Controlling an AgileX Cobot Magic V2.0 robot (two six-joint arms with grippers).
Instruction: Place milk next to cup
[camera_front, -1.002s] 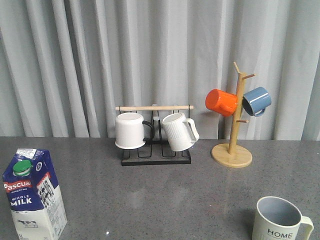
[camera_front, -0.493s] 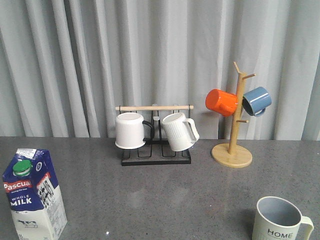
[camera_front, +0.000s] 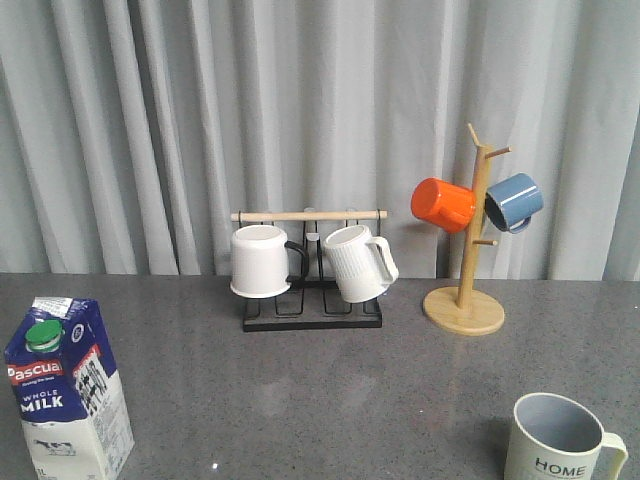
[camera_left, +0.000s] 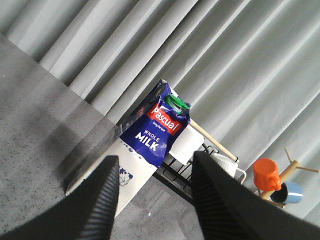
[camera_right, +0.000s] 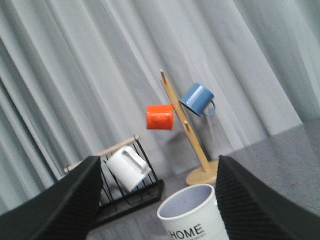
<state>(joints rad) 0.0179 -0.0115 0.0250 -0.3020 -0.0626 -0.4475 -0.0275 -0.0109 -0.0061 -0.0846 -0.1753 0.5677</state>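
Milk stands upright at the counter's near left, directly ahead of the left hand, framed in the gap between its two fingers but not touching them. That hand is about half open with nothing in it — a line-up that looks meant for a side grasp on the carton's lower white body, below the dark blue top and green cap. The "HOME" cup sits upright at the near right, well apart from the carton, just in front of the right hand, which is also partly open and empty, its fingers flanking the cup's rim in the wrist view without contact. Beyond both hands stand the black mug rack with two white mugs and the wooden mug tree carrying an orange and a blue mug — far enough back to leave the carton a free path across to the cup. No part of the move looks begun.
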